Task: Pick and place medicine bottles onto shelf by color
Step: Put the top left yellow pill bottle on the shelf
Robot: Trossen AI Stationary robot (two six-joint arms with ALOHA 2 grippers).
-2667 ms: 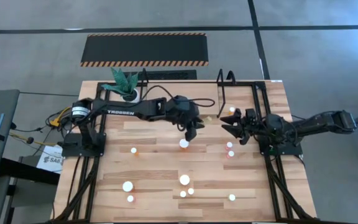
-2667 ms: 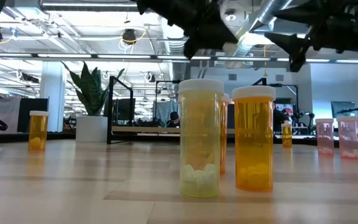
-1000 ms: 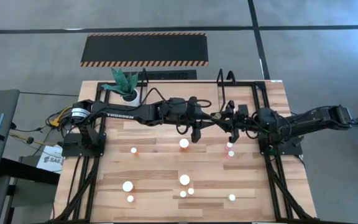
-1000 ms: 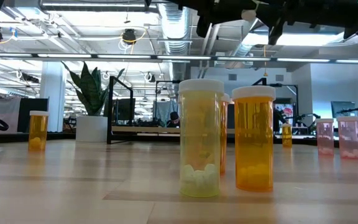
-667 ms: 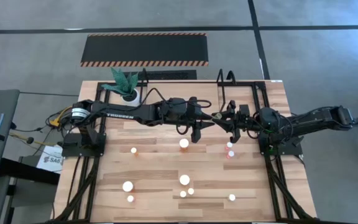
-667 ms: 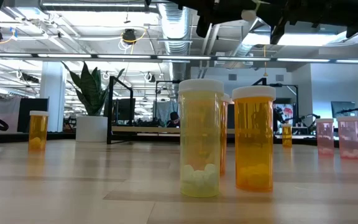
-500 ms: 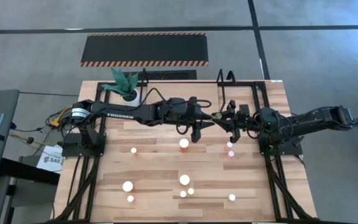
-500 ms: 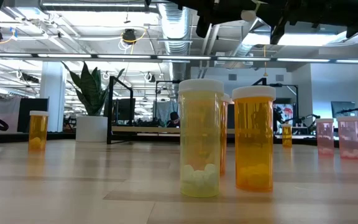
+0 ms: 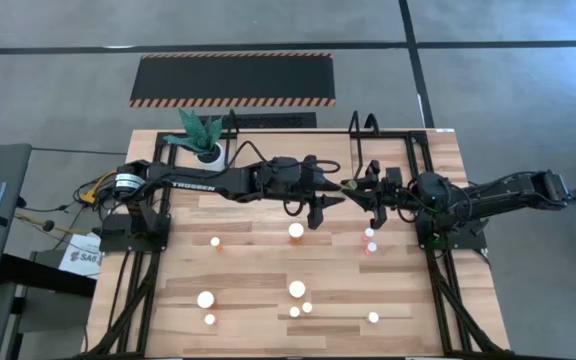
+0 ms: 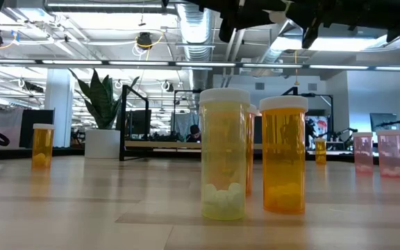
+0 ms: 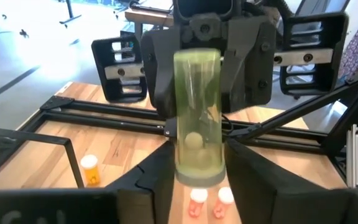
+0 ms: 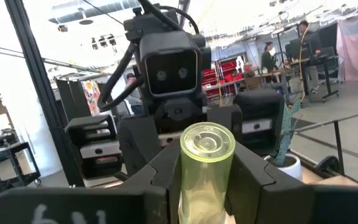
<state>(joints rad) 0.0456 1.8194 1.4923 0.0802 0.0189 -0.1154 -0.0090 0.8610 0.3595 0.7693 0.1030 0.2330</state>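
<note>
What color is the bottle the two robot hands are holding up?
Yellow-green bottle, clearest in the left wrist view.

Both arms reach inward above the counter's middle, facing each other tip to tip. The left end effector (image 9: 340, 190) has its fingers slightly parted; the right end effector (image 9: 353, 189) is clamped tight.

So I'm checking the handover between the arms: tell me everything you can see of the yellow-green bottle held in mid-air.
The yellow-green bottle is a clear, plastic-looking cylinder with a pale round pill inside. Its cap looks white, and its flat base is tinted, with raised marks. It is roughly upright, upside down, between the two arms, above the table and touching nothing else. The right gripper is shut on its body, cap end down. The left gripper flanks the cap end; whether its fingers press it cannot be told.
</note>
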